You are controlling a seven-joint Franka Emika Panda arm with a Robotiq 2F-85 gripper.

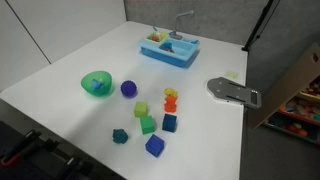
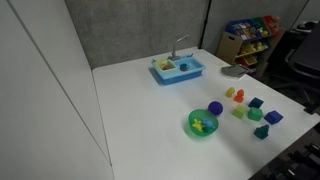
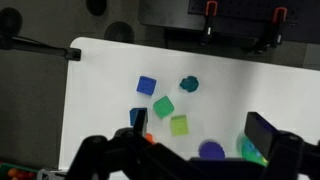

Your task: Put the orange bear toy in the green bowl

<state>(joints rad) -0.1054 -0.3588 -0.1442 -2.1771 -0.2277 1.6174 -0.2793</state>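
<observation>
Even, bright light falls on the white bench [image 1: 70, 70]; shadows are soft. The wrist view is sharp.

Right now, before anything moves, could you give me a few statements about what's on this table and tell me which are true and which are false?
1. The orange bear toy already sits in the green bowl. False: it stands on the table near the blocks, apart from the bowl.
2. A purple ball lies on the table close beside the green bowl. True.
3. A tap rises from the blue tray. True.
4. The end effector is gripping a block. False: in the wrist view its fingers stand wide apart above the table with nothing held between them.
</observation>
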